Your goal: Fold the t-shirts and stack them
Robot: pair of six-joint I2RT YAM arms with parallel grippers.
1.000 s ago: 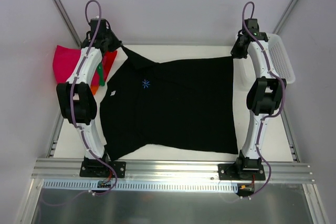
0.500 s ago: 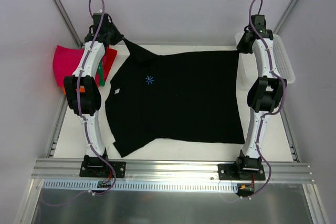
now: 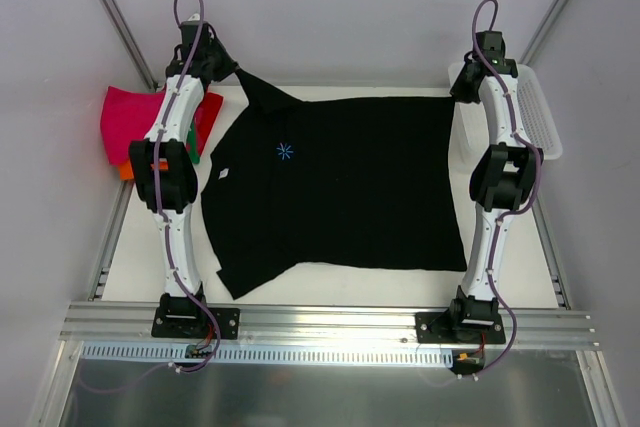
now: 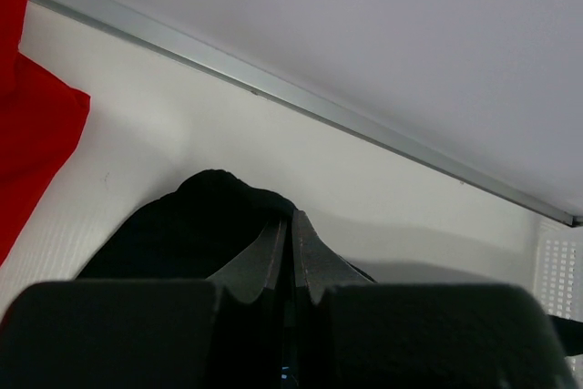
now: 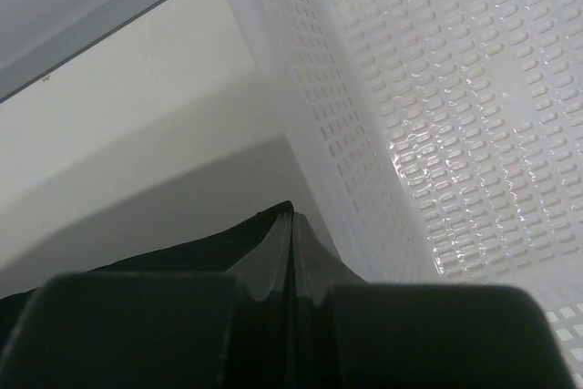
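Black t-shirt (image 3: pixel 340 187) farther back than before, flat, far corners in clamped left tool (image 4: pixel 291 220) and right tool (image 5: pixel 291 218)

From above, the light was bright, even and diffuse, with no hard-edged shadows. The black t-shirt (image 3: pixel 340 187) soaked it up and showed as a nearly flat dark shape with its creases barely readable. The white bench (image 3: pixel 350 285) around it was close to washed out. Nearer than the shirt, the metal rail (image 3: pixel 330 319) carried pale reflections. In both wrist views my jaws were a dark, out-of-focus mass along the bottom edge. A soft grey shadow lay on the bench beyond the shirt. The basket (image 5: pixel 437 134) to the shirt's right glinted with small glossy highlights.
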